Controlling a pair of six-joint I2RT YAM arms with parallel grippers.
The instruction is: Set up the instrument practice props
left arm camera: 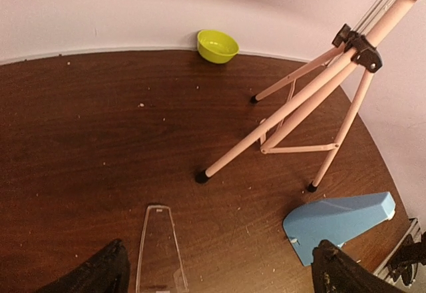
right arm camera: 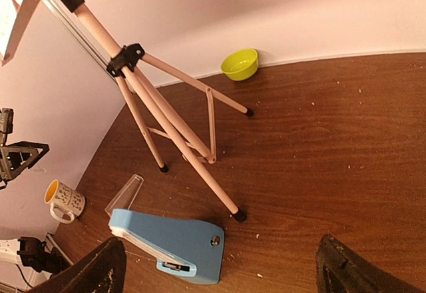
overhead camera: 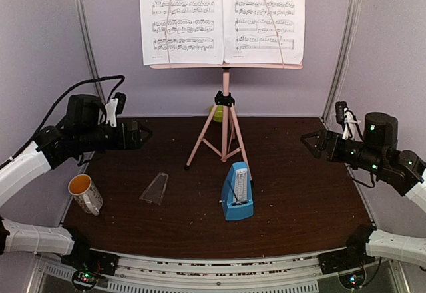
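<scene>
Both arms hang clear at the sides, left gripper and right gripper spread wide, holding nothing. The stand is up at the far middle with two pages on its desk. The metronome stands just near of its right leg, its cover lying flat to the left. A reach for the metronome risks clipping that leg (so light a tripod would probably tip and shed the pages). The pages' tops are cut off, and from above the bowl is mostly hidden behind the stand.
</scene>
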